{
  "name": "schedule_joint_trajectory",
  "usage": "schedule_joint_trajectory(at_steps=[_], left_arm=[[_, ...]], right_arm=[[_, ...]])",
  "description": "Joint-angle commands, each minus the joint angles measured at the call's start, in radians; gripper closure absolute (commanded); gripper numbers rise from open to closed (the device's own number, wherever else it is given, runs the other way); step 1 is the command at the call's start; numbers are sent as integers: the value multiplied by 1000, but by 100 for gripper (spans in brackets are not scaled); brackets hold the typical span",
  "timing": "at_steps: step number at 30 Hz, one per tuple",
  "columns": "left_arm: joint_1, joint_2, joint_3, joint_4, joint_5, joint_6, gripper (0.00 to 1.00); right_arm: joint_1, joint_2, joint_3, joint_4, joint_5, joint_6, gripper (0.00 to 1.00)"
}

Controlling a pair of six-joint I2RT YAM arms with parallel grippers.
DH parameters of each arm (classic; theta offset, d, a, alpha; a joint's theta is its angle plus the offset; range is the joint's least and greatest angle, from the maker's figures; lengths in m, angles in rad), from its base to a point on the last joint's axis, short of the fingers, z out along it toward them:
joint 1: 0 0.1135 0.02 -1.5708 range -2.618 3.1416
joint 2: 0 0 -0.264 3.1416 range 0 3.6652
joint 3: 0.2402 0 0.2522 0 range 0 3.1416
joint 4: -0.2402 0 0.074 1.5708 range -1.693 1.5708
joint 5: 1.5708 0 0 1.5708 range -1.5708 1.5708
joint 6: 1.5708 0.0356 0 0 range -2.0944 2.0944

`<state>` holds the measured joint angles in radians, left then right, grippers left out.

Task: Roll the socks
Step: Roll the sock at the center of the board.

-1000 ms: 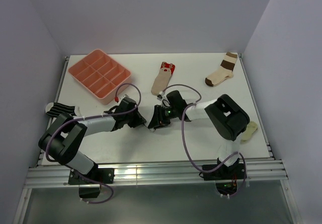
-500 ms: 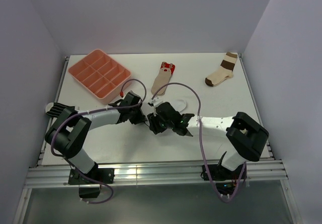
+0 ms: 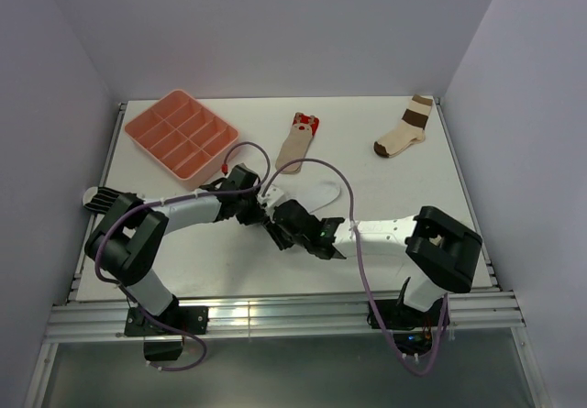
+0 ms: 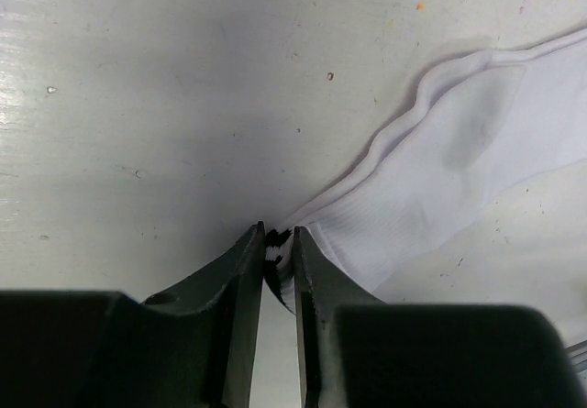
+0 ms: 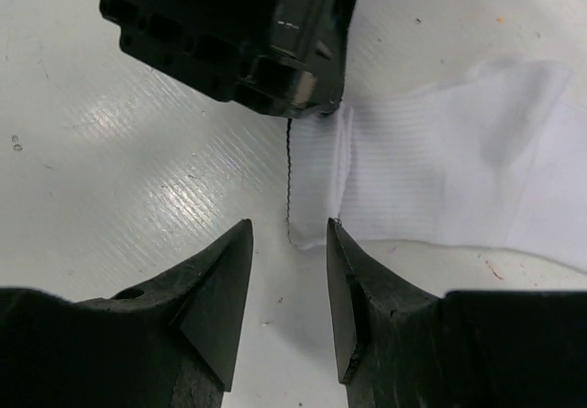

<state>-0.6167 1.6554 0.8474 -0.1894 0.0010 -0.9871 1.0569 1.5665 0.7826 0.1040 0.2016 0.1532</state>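
The white sock (image 3: 323,193) lies flat at mid-table, its foot stretching right. My left gripper (image 4: 278,236) is shut on the sock's black-banded cuff, and from above it (image 3: 263,208) sits at the sock's left end. My right gripper (image 5: 289,226) stands open just short of the cuff's near corner, nothing between its fingers; from above it (image 3: 280,228) is right beside the left one. In the right wrist view the white sock (image 5: 440,174) runs off to the right. A tan sock with a red end (image 3: 295,144) lies farther back. The striped sock (image 3: 95,197) lies at the left edge.
A pink compartment tray (image 3: 181,137) stands at the back left. A cream sock with brown bands (image 3: 404,133) lies at the back right. The right arm's elbow (image 3: 445,243) hangs over the table's near right. Both arms' cables loop above the middle.
The right arm has turned its gripper beside the left one, jaws open. The white sock has come into view, stretched right of the left gripper.
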Motion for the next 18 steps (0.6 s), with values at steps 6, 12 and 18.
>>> schedule_joint_trajectory(at_steps=[6, 12, 18], left_arm=[[-5, 61, -15, -128, -32, 54, 75], [-5, 61, -11, -139, -35, 62, 75], [-5, 46, -8, -140, -32, 59, 74]], right_arm=[[20, 99, 43, 91, 41, -50, 57], [20, 165, 44, 106, 70, -58, 61], [17, 207, 21, 99, 87, -24, 83]])
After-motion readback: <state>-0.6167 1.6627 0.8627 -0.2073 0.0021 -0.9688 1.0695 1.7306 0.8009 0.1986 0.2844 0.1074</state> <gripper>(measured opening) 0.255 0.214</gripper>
